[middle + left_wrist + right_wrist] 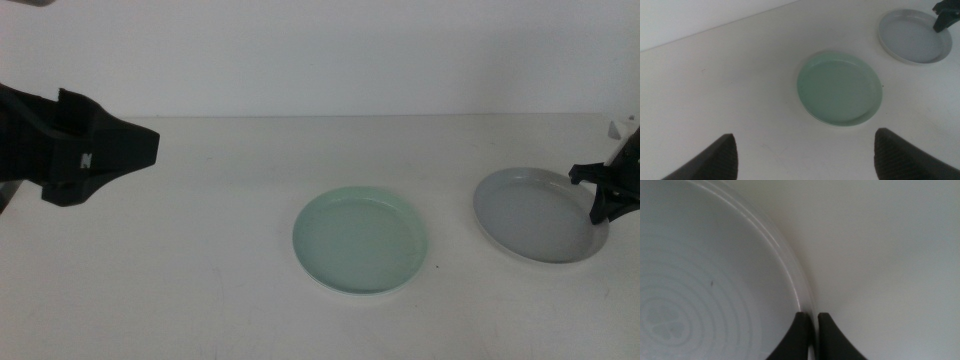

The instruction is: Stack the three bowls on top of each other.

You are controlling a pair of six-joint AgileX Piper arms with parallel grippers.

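A pale mint green bowl (360, 242) sits at the table's middle; it also shows in the left wrist view (840, 89). A pale edge shows under its near side; I cannot tell whether that is the white bowl, which shows nowhere else. A light grey bowl (535, 215) lies at the right; it also shows in the left wrist view (914, 37). My right gripper (603, 205) is shut on the grey bowl's right rim (790, 275), one jaw inside and one outside (814, 325). My left gripper (140, 150) hangs open and empty at the far left (805, 160), well away from the bowls.
The white table (200, 260) runs back to a pale wall. A small white part of the right arm shows at the far right edge.
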